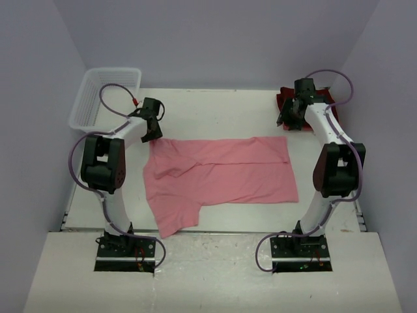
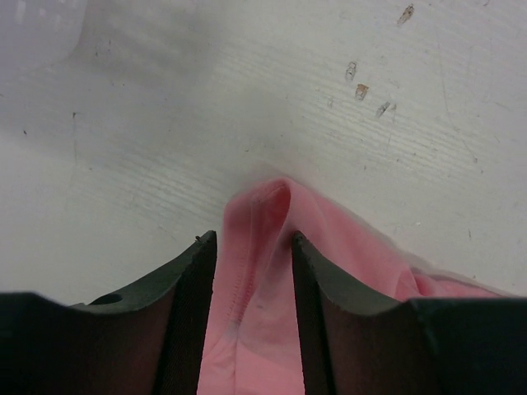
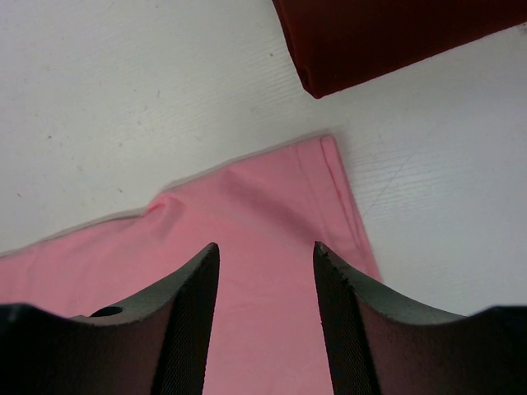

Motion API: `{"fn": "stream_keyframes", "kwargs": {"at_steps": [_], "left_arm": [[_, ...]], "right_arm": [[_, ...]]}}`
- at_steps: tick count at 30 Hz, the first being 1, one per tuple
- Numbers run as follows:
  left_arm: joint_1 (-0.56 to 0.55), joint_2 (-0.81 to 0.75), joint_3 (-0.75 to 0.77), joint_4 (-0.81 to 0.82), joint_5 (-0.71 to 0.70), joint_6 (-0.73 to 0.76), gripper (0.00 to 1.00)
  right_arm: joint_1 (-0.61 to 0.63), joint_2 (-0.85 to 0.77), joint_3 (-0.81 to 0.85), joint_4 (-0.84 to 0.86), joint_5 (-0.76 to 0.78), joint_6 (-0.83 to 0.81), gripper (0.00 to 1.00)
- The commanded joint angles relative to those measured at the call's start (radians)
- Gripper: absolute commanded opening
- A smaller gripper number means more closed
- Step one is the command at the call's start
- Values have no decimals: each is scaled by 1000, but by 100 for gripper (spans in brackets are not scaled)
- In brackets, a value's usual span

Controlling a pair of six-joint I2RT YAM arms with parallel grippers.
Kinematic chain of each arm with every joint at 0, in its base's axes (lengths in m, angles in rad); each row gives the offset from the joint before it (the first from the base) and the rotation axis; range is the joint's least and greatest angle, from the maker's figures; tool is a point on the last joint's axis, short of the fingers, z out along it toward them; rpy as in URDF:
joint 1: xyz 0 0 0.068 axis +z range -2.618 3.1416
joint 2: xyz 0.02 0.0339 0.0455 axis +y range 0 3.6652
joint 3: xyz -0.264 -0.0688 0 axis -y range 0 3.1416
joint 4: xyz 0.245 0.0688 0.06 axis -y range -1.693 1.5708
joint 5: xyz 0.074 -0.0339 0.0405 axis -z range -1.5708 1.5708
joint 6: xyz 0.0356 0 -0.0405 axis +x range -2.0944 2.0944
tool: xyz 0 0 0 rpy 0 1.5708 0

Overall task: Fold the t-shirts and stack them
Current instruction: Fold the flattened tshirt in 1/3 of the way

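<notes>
The light pink t-shirt (image 1: 221, 173) lies spread across the middle of the table, one sleeve pointing toward the near edge. My left gripper (image 1: 153, 130) is down at its far left corner. In the left wrist view the left gripper (image 2: 253, 239) is open, and a raised ridge of the pink cloth (image 2: 346, 239) lies between its fingers. My right gripper (image 1: 287, 121) hovers at the far right corner. There the right gripper (image 3: 265, 247) stands open over flat pink cloth (image 3: 247, 197). The dark maroon t-shirt (image 1: 284, 100) lies folded at the back right, and its corner (image 3: 387, 33) shows just beyond the pink hem.
A white lattice basket (image 1: 107, 78) stands at the back left corner, behind the left arm. Purple cables loop off both arms. Grey walls close in the table on three sides.
</notes>
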Motion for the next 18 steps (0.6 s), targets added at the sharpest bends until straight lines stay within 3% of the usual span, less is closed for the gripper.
{"fn": "stream_keyframes", "kwargs": {"at_steps": [1, 18], "left_arm": [[18, 33, 33, 43, 31, 35, 43], [27, -1, 25, 86, 93, 41, 42]], "right_arm": [[-2, -37, -8, 10, -18, -6, 50], [4, -14, -19, 17, -25, -6, 50]]}}
